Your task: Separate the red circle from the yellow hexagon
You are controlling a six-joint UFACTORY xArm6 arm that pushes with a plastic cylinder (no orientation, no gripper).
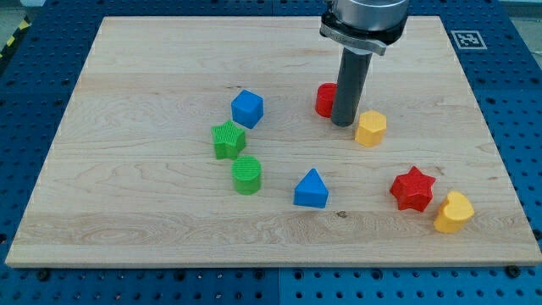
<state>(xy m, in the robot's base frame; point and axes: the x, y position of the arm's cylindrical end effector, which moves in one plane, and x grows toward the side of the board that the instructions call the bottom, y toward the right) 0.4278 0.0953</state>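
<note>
The red circle (325,99) lies above the board's middle, partly hidden behind my rod. The yellow hexagon (370,128) lies just to its lower right. My tip (343,124) rests on the board between the two, touching or nearly touching the red circle's right side and a small gap left of the yellow hexagon.
A blue hexagon-like block (247,108), a green star (228,140) and a green circle (246,174) stand left of centre. A blue triangle (312,189) lies below centre. A red star (412,188) and a yellow heart (453,212) sit at lower right. The wooden board (127,212) has blue table around it.
</note>
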